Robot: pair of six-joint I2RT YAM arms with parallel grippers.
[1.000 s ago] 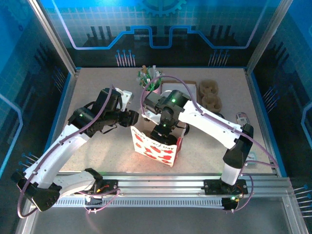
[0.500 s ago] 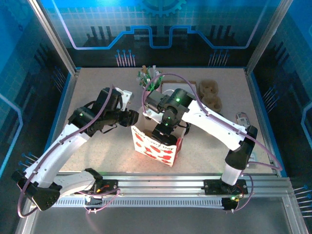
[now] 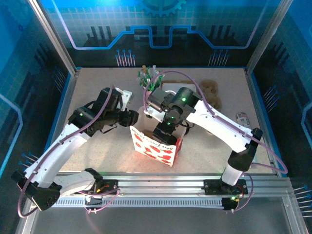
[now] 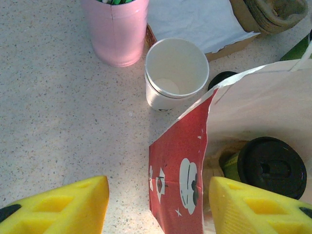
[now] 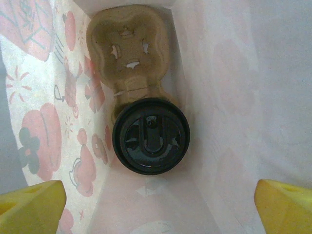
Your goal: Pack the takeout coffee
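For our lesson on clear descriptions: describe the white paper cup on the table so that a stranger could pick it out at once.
Find the red-and-white patterned bag in the middle of the table. Just beyond its open top, beside the pink cup, stands a plain white paper cup. It is open and empty, with no sticks and no black lid.

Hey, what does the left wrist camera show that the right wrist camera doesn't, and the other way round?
The left wrist camera takes in the tabletop outside the bag: the empty white paper cup standing beside the pink cup, plus the bag's red printed outer face. The right wrist camera looks straight down inside the bag and reveals the cardboard carrier with one slot vacant. Both catch the black-lidded cup sitting in the bag.
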